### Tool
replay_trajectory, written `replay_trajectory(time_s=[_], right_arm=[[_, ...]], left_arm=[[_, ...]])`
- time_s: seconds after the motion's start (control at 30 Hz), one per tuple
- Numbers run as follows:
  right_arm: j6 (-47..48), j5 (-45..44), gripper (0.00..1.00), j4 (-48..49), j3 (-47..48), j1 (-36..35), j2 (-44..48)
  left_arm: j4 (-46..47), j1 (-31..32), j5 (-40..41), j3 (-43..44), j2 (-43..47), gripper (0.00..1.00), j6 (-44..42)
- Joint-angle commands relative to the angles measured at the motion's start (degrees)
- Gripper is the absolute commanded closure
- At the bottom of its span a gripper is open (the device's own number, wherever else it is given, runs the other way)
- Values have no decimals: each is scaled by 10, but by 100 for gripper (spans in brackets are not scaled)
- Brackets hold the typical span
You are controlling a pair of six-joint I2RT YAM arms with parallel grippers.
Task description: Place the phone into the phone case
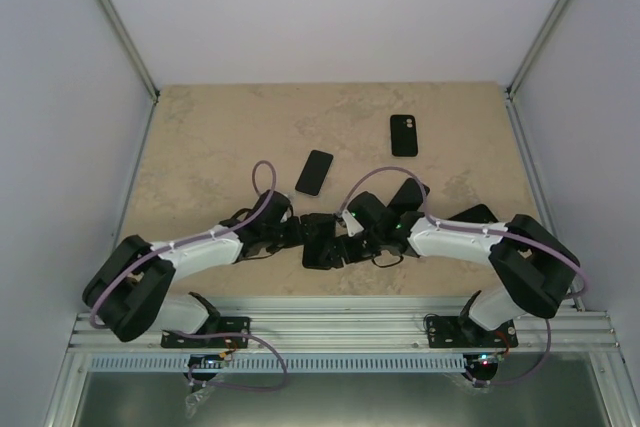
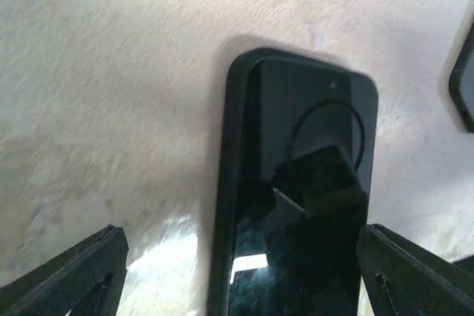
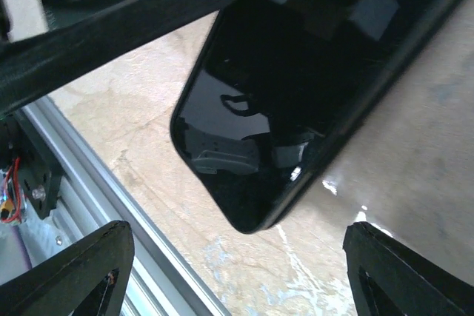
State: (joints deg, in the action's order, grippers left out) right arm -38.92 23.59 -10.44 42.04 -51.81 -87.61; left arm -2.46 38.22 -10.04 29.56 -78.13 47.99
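Between the left pincer's (image 2: 241, 231) wide-spread, empty fingers, the black phone (image 2: 296, 197) lies flat on the surface (image 2: 111, 72), a gap free along only the left long edge. The right pincer (image 3: 238, 227), equally open and empty, hovers by its rounded corner. Farther ahead-right, well apart, sits the phone case (image 1: 404, 135), bare stone around it.

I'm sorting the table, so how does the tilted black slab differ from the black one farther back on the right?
The tilted slab lies slanted; the far slab sits nearly square to the table edges. The tilted slab is nearer the front and further left than the far slab. The tilted slab looks plain; the far slab shows small pale marks. Both are black, rounded, lying flat.
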Motion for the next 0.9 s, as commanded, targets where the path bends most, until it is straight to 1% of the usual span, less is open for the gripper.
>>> replay_trajectory(time_s=[0.0, 0.13, 0.27, 0.3, 0.37, 0.43, 0.5, 0.6, 0.87], right_arm=[[-5, -40, 22, -46, 12, 9, 9], [-7, -47, 30, -50, 18, 10, -7], [-7, -42, 41, -42, 22, 10, -24], [-8, -38, 46, -38, 23, 10, -27], [-9, -30, 48, -28, 24, 10, -31], [-8, -22, 53, -23, 26, 10, -37], [-8, -19, 58, -21, 31, 10, -43], [-8, -18, 64, -20, 35, 10, -52], [-9, -8, 79, -14, 35, 7, -81]], left_arm=[[-54, -2, 3, -22, 37, 13, -9], [-57, 4, -10, -38, 52, 17, -7], [-48, 16, -19, -52, 53, 23, 0], [-44, 20, -21, -54, 53, 25, 2], [-35, 26, -23, -58, 48, 30, 6], [-27, 30, -26, -60, 42, 36, 10], [-22, 34, -27, -62, 39, 40, 11], [-14, 38, -29, -64, 33, 45, 14], [0, 44, -33, -73, 26, 55, 20]])
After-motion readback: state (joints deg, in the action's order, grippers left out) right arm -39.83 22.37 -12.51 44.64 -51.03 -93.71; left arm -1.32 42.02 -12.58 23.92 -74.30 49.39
